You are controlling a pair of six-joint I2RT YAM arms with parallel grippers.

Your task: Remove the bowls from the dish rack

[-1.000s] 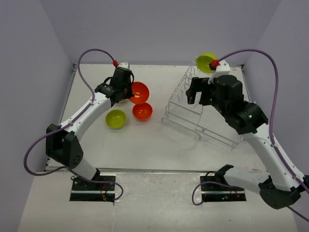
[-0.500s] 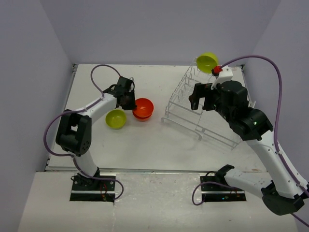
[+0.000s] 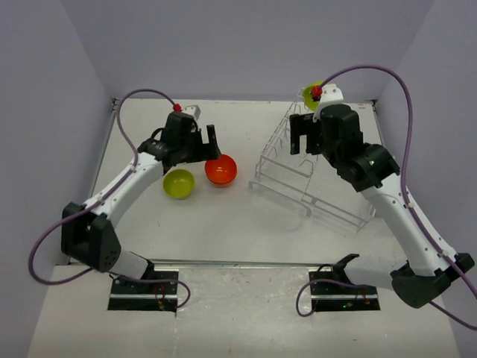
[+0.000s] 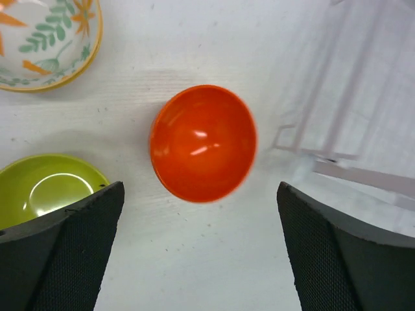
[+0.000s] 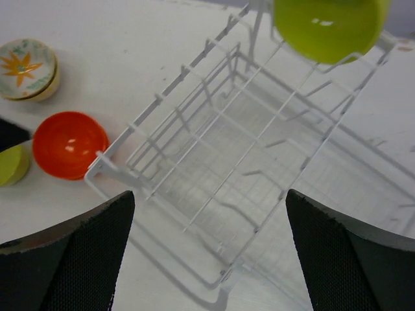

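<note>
The left claw [image 4: 200,194] hangs over the left-centre of the surface [image 3: 223,224] with its two black fingers spread wide and nothing between them. In the left wrist view an orange bowl [image 4: 203,143] sits upright on the surface in the middle of the frame, below the gap between the fingers and touching neither. A lime-green bowl [image 4: 45,188] rests at lower left, just beside the orange one and partly behind the left finger. A cream patterned bowl [image 4: 45,39], with green leaves and orange petals inside and a yellow rim, lies at upper left, apart from both.

The dish rack [image 3: 298,179] stands right of centre in the top view, white wire, near the orange bowl. A second lime-green bowl [image 5: 327,27] is propped on edge at the rack's far end, at the upper right of the right wrist view. The rest of the rack holds no bowls.

The right claw [image 5: 209,194] hovers above the rack, fingers fully apart and gripping nothing.
</note>
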